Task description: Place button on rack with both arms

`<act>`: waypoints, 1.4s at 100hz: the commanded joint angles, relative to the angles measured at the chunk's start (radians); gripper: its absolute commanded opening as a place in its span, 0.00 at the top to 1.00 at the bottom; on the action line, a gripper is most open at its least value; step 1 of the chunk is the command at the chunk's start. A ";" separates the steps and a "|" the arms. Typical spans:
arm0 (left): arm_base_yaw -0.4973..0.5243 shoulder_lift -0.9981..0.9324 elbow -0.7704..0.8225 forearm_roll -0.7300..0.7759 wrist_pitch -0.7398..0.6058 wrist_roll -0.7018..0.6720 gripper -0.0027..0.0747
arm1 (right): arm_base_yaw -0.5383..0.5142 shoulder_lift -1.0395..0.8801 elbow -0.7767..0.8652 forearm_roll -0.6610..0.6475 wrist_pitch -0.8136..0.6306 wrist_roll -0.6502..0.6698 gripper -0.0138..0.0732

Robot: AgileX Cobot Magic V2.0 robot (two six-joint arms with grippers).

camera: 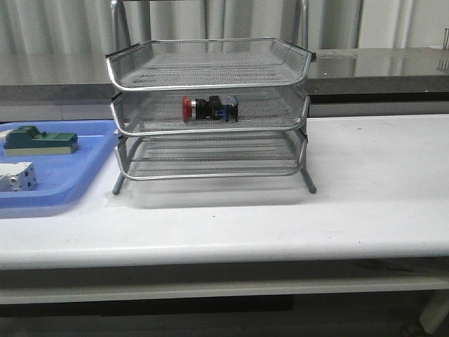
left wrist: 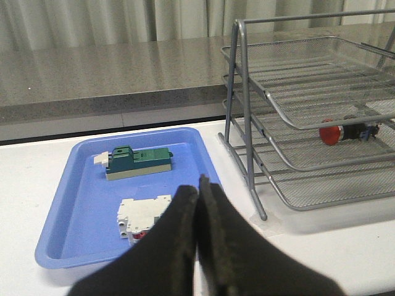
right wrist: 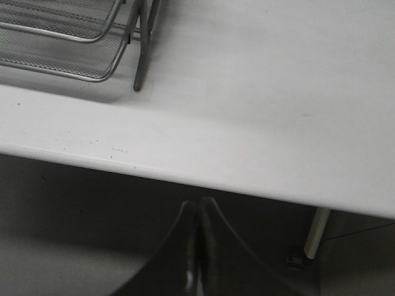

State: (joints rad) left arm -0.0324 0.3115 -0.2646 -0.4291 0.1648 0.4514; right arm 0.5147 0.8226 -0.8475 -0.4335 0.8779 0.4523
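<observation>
Button already lying in the rack's middle tier, both claws pulled back and pressed together.

Low in the frame, the left claw (left wrist: 198,246) and right claw (right wrist: 197,246) grip nothing; at right centre the button (left wrist: 347,131) lies sideways in the rack (left wrist: 247,117), red cap leftward.

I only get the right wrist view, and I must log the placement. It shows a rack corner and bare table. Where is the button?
Observer: The button lies on its side in the rack's middle tier.
Operator: Is the left gripper holding anything?
Observer: No. The left gripper has its jaws shut on nothing, off to the rack's side by the blue tray.
Operator: What is in that tray?
Observer: A green block and a white block, lying apart.
</observation>
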 commanded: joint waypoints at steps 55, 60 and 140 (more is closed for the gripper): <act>0.003 0.007 -0.026 -0.013 -0.078 -0.009 0.99 | -0.005 -0.328 0.009 -0.044 0.130 0.012 0.92; 0.003 0.007 -0.026 -0.013 -0.078 -0.009 0.99 | -0.005 -0.328 0.009 -0.044 0.130 0.012 0.92; 0.003 0.007 -0.026 -0.013 -0.078 -0.009 0.99 | -0.056 -0.383 0.108 -0.045 -0.053 0.004 0.92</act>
State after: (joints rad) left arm -0.0324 0.3115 -0.2646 -0.4291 0.1648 0.4514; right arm 0.4960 0.4607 -0.7538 -0.4468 0.9419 0.4627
